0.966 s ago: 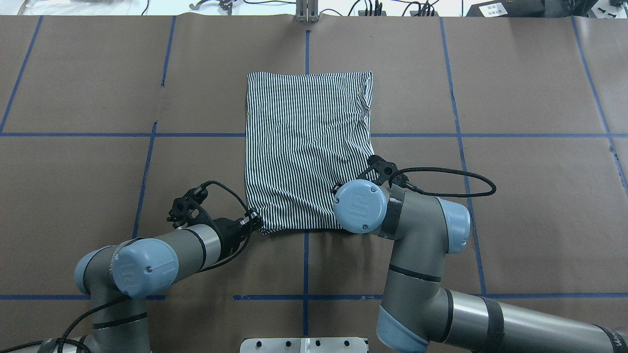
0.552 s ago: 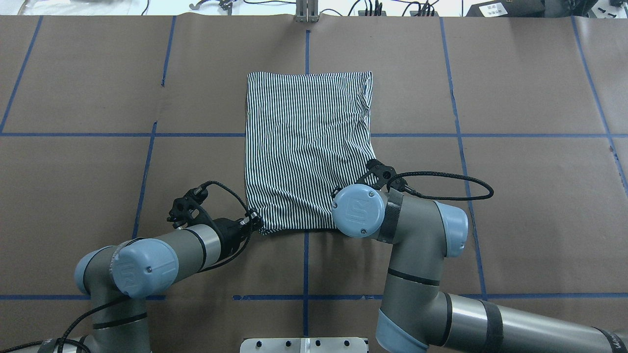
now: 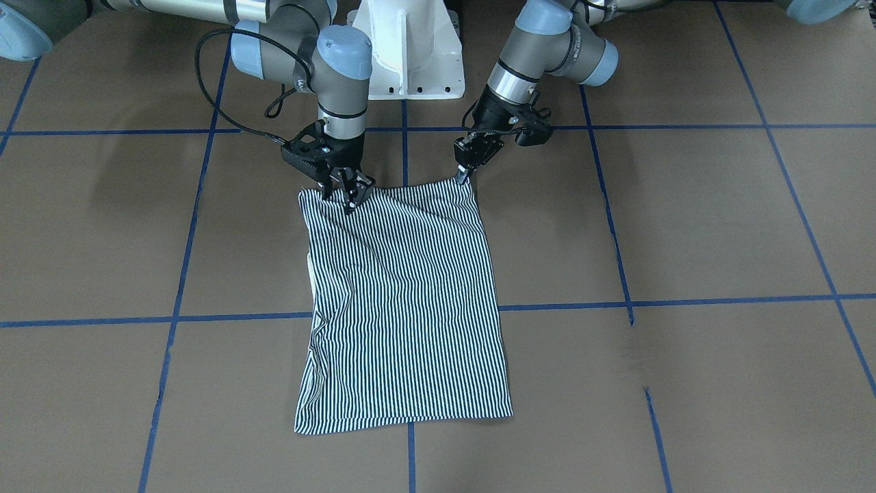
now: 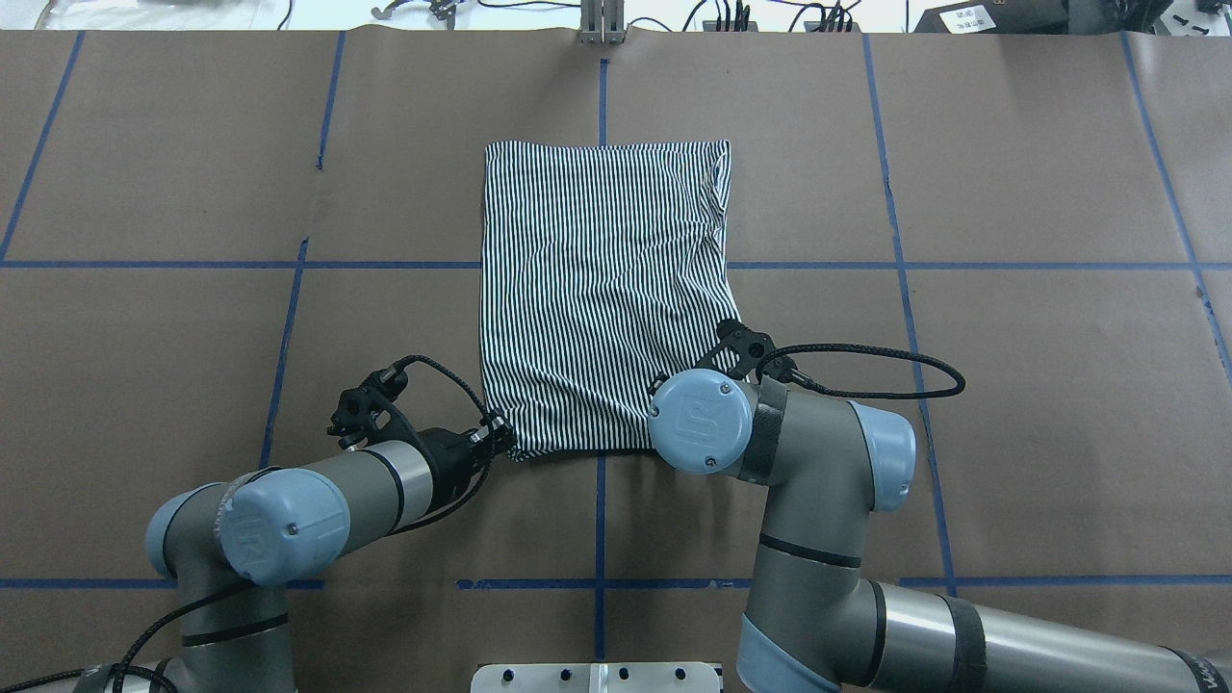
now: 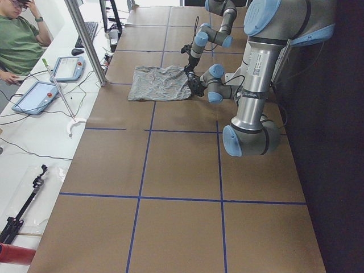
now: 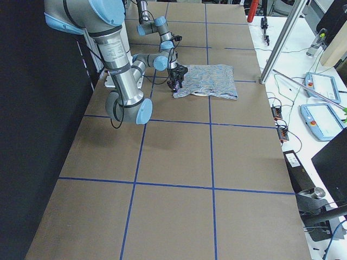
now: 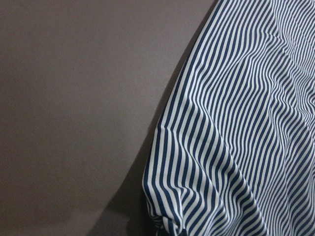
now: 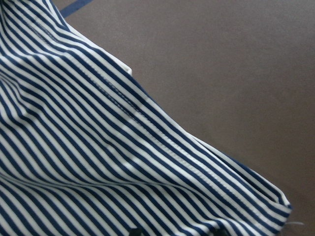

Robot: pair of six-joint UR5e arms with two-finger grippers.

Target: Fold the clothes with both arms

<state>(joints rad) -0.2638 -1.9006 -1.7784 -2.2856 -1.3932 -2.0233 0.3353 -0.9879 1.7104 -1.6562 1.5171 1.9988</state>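
Logged thin-striped navy-and-white fabric shirt [image 4: 602, 279] folded to a tall rectangle, lying at centre of the brown paper-covered worktop [image 4: 1011, 404], across a grid of blue tape lines [image 4: 192, 264]. Noted light wrinkles fanning toward the lower edge in the overhead view and a puckered fold down the upper right edge. Found silver-grey jointed left arm [image 4: 318, 500] with light blue joint caps entering from lower left of the overhead view, reaching to the shirt's lower left corner. Checked black two-finger left gripper [image 3: 464, 174] in the front-facing view: at the shirt's upper right corner there, jaws together and clamped on the corner cloth. Supported by the left wrist view: striped cloth drawn to a point at bottom centre of frame, raised off the worktop with a dark shadow under its edge. Found matching silver-grey right arm [image 4: 818, 462] entering from lower right of the overhead view, its round blue cap covering the shirt's lower right corner and hiding the tool beneath. Checked black two-finger right gripper [image 3: 344, 197] in the front-facing view: pointing down at the shirt's upper left corner, jaws slightly apart, tips touching the cloth just inside the edge. Seen in the right wrist view two dark tips at the bottom edge of frame, apart, with striped hem between. Noted white pedestal base [image 3: 410, 61] at top centre of the front-facing view, and a person [image 5: 20, 37] in a green top seated at upper left of the left side view.
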